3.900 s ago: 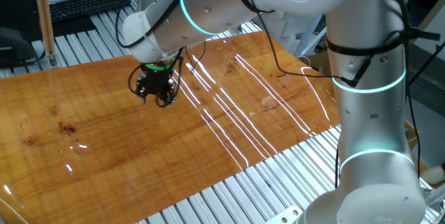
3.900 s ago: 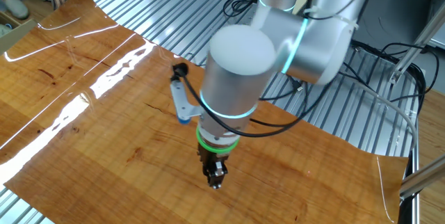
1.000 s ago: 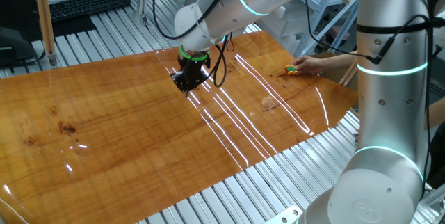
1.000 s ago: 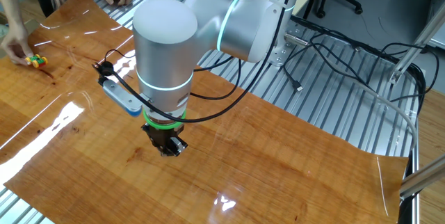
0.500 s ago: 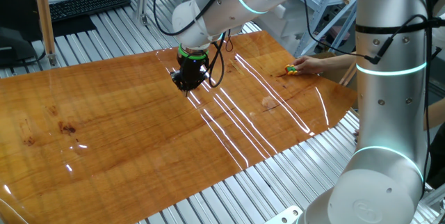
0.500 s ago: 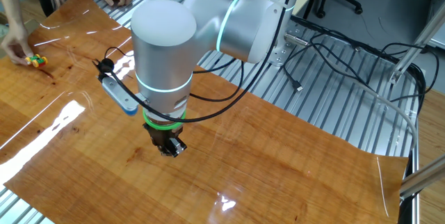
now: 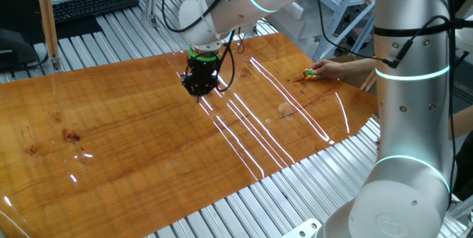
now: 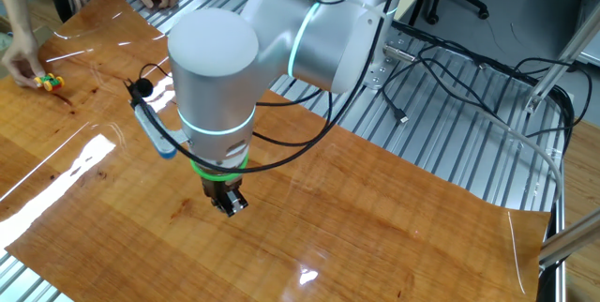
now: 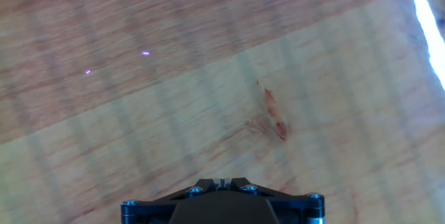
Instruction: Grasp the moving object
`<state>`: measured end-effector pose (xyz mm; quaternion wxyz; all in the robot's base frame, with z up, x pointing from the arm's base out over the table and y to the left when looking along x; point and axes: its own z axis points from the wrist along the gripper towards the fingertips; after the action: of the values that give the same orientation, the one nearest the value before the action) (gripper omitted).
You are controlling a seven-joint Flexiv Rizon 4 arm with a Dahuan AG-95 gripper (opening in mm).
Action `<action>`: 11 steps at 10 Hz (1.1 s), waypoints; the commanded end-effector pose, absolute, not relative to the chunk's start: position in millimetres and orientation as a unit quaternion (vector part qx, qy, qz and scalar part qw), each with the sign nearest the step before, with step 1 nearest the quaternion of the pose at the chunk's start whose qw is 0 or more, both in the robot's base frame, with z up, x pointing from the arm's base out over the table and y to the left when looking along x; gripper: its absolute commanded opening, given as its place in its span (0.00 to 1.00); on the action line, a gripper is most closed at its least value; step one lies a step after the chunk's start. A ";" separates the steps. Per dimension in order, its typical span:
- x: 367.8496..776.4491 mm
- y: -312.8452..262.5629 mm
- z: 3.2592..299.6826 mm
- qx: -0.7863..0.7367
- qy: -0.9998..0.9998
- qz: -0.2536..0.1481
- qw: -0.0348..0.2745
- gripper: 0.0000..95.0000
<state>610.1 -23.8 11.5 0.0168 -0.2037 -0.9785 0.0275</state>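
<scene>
We are holding the end effector (image 7: pixel 198 90) still over the bench (image 7: pixel 111 142) | grip state: cannot tell | toy figure (image 7: pixel 310 74) still in a person's hand (image 7: pixel 336 68), well apart; grasp pending

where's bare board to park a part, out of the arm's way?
Free: the board between the end effector and the near slatted edge, and the glare-streaked stretch toward the robot base. Crowded: the far corner, where a person's hand sits by the toy figure.
</scene>
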 end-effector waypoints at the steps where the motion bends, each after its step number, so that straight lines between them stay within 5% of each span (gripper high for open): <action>1: 610.4 -23.6 12.2 -0.192 -0.981 0.026 0.022 0.00; 2: 610.4 -23.6 12.2 -0.182 -0.983 0.026 0.025 0.00; 3: 610.4 -23.6 12.2 -0.183 -0.982 0.027 0.028 0.20; 4: 610.4 -23.6 12.2 -0.181 -0.982 0.032 0.030 0.20; 5: 609.2 -25.4 12.8 -0.180 -0.983 0.035 0.031 0.60; 11: 598.0 -90.8 24.1 -0.190 -0.981 0.028 0.036 0.60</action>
<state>596.4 -90.0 25.1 0.0367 -0.1798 -0.9827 0.0257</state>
